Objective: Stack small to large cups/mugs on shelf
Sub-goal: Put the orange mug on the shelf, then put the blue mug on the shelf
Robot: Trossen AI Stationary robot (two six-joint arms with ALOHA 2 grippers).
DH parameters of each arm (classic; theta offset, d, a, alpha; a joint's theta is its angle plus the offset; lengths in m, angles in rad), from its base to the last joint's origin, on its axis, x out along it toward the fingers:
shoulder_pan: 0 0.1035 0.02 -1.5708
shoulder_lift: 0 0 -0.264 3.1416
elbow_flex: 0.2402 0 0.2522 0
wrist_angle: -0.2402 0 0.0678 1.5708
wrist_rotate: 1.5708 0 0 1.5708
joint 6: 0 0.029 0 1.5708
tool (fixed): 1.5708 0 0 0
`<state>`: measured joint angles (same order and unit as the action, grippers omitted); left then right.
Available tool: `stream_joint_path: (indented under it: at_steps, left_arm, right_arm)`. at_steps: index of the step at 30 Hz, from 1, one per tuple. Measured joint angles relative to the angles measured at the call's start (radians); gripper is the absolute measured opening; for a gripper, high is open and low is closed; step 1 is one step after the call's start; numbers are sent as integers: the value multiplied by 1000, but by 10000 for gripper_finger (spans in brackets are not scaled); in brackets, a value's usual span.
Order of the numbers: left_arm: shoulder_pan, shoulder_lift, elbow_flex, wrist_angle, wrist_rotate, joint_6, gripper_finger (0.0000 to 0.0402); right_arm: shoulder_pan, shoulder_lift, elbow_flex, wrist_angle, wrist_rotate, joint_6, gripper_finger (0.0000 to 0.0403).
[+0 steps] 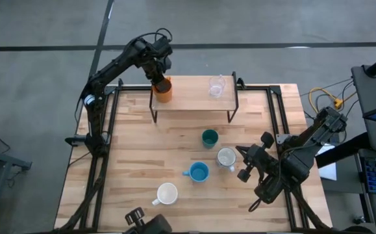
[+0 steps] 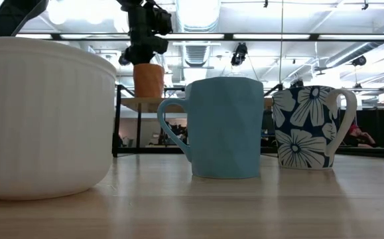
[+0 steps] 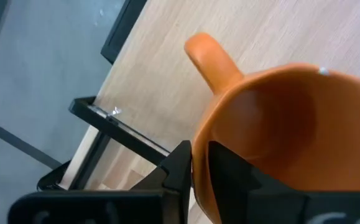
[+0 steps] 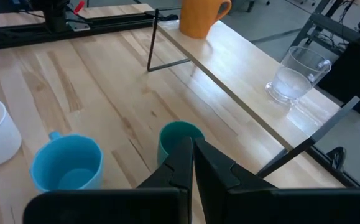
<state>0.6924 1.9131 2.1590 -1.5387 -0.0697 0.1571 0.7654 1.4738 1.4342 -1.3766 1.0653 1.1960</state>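
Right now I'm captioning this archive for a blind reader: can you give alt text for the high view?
The left gripper is at the rim of the orange mug on the shelf, where a clear glass cup also stands. On the table sit dark green, floral, light blue and white cups, with the right gripper beside the floral one.

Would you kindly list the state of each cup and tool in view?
orange mug: upright on the shelf, rim between the left tool's fingers
clear glass mug: upright on shelf
dark green cup: upright on table
grey-white mug: upright on table
light blue mug: upright on table
white cup: upright on table
right tool: shut, empty
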Motion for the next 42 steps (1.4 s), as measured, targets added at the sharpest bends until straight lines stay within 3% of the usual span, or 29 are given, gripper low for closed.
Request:
stream_joint_path:
  at_steps: [10,18,21,24,30,36,42]
  left_arm:
    - [-1,-45,2,61,-51,65,42]
    - [-28,-126,71,77,-417,138,43]
    - [-65,-225,74,126,-394,89,43]
    - [-128,-371,23,249,-285,76,43]
    - [-306,-652,-224,378,-260,-123,43]
    - [-507,-889,-660,493,-323,-342,43]
    - [-679,-1073,-978,728,-389,-475,43]
  right_arm:
    - [0,0,0,0,0,-5,9]
    - [0,0,0,-2,2,-20,9]
    - [0,0,0,-2,11,-26,9]
    - [0,0,-10,-1,80,-13,9]
    - [0,0,-60,0,256,88,9]
    - [1,0,-125,2,417,255,9]
    - [2,2,-170,4,440,305,9]
